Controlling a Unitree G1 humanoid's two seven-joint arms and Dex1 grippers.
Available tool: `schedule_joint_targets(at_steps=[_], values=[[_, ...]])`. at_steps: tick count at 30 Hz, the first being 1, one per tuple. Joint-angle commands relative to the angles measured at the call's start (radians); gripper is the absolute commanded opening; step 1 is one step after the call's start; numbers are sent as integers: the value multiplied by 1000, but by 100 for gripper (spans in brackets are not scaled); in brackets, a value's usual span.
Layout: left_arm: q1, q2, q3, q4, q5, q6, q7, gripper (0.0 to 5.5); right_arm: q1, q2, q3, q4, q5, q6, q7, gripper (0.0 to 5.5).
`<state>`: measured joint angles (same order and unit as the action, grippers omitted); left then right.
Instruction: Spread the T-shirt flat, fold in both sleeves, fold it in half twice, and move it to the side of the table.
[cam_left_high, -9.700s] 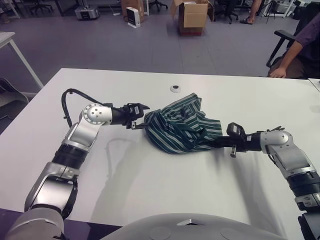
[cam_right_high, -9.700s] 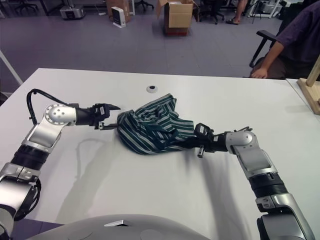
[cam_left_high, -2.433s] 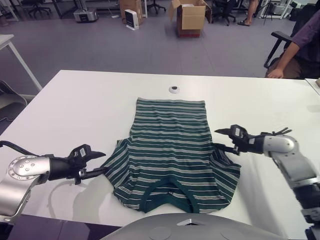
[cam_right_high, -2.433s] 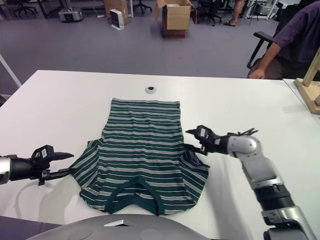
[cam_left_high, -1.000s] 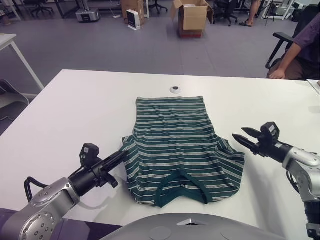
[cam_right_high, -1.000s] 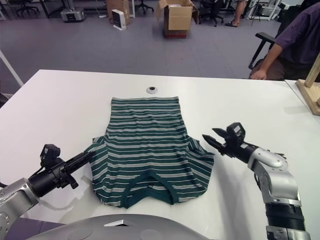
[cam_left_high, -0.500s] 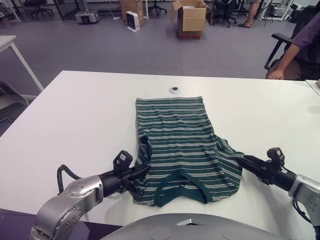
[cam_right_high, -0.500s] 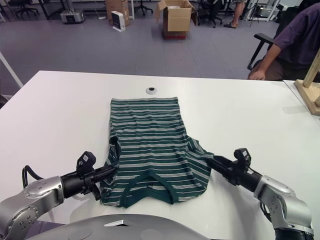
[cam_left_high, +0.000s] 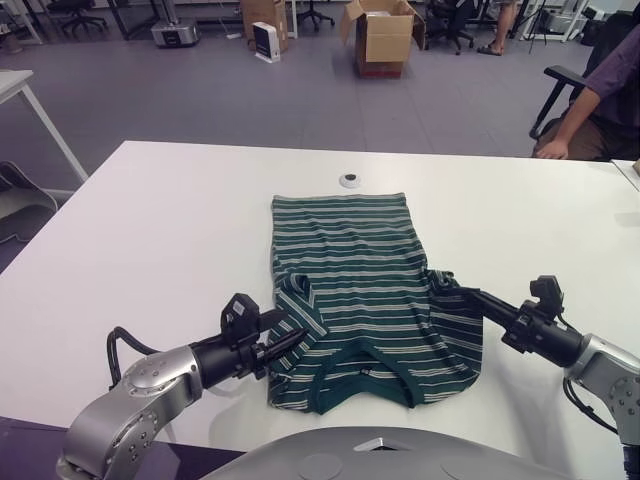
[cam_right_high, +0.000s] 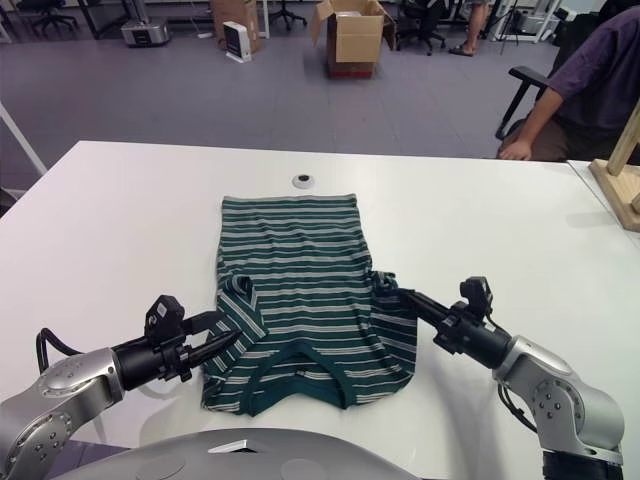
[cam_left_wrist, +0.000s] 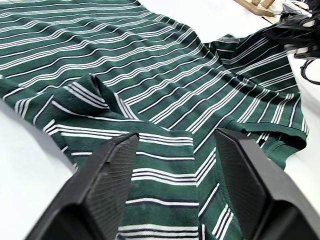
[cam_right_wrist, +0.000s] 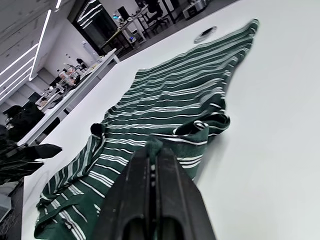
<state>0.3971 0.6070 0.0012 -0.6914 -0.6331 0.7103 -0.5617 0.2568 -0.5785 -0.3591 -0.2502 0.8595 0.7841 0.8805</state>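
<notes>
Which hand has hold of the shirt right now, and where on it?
The right hand pinches the T-shirt by its right sleeve; the left hand is open, holding nothing.

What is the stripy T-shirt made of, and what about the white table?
The T-shirt looks like soft knit cloth, maybe cotton. It is matte, it wrinkles, and its sleeves flop over themselves. The table top looks like a hard, smooth white board, perhaps laminate. It is flat and even with a faint sheen, but I can't tell for sure.
</notes>
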Motion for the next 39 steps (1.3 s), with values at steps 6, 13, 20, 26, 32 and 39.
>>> schedule_joint_targets(at_steps=[6, 13, 20, 26, 32, 39], values=[[56, 120, -62, -43, 134, -130, -120, 441, -66, -5, 234, -160, -70, 15, -41, 0], [143, 326, 15, -17, 321, -332, -283, 540, -72, -91, 365, -151, -231, -66, 4, 81], [170, 459, 54, -11, 422, -502, -452, 540, -59, -406, 284, -133, -354, -336, 367, 212], [129, 448, -75, -26, 565, -517, -440, 540, 47, -496, 349, -132, -547, -674, 515, 323], [53, 391, -192, 35, 649, -535, -416, 491, 42, -432, 462, -24, -746, -882, 423, 330], [31, 371, -234, 65, 669, -566, -419, 365, 17, -407, 519, 16, -781, -898, 373, 236]])
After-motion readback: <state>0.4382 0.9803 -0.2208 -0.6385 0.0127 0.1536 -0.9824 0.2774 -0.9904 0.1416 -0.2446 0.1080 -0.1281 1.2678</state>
